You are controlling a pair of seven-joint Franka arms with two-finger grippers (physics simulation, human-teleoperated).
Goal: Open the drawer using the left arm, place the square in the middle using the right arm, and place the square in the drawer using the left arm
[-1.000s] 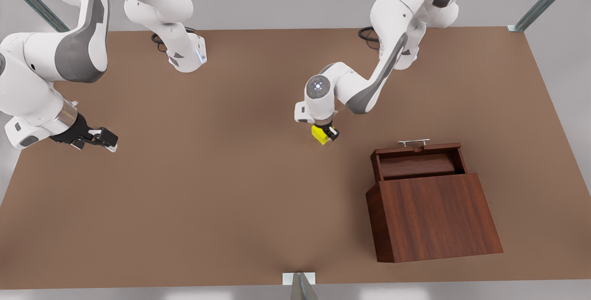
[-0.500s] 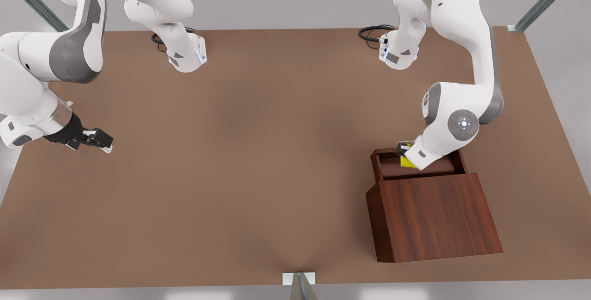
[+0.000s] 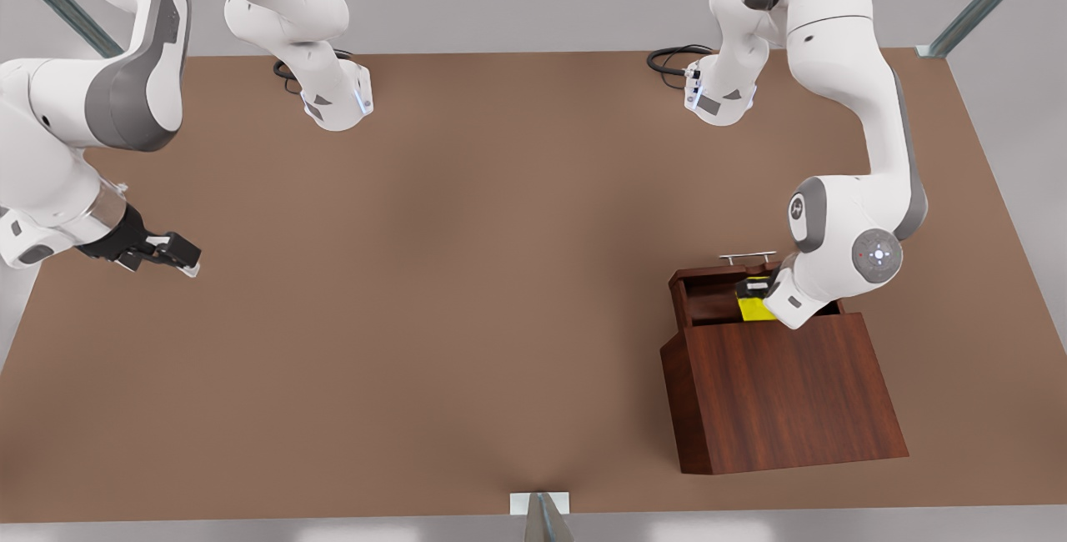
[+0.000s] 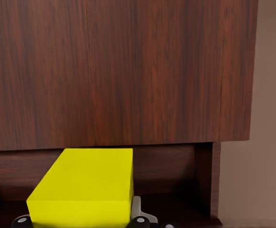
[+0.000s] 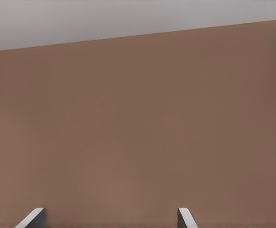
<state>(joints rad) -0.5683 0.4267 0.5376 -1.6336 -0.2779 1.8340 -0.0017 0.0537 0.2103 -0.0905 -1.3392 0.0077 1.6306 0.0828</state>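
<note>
Front view: the square (image 3: 756,309) is gripped by the left tool (image 3: 757,290) inside the open drawer (image 3: 708,302), held low for release; the right tool (image 3: 171,257), fingers spread, waits far left over the worktop (image 3: 467,275).

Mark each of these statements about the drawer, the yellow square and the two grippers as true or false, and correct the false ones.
1. The drawer is pulled open. True.
2. The square lies on the bare tabletop. False: it is over the open drawer, in the left gripper.
3. The right gripper holds the square. False: it is open and waits over the table at the front view's left.
4. The handle is silver. True.
5. The cabinet is white. False: it is dark reddish-brown wood.
</note>
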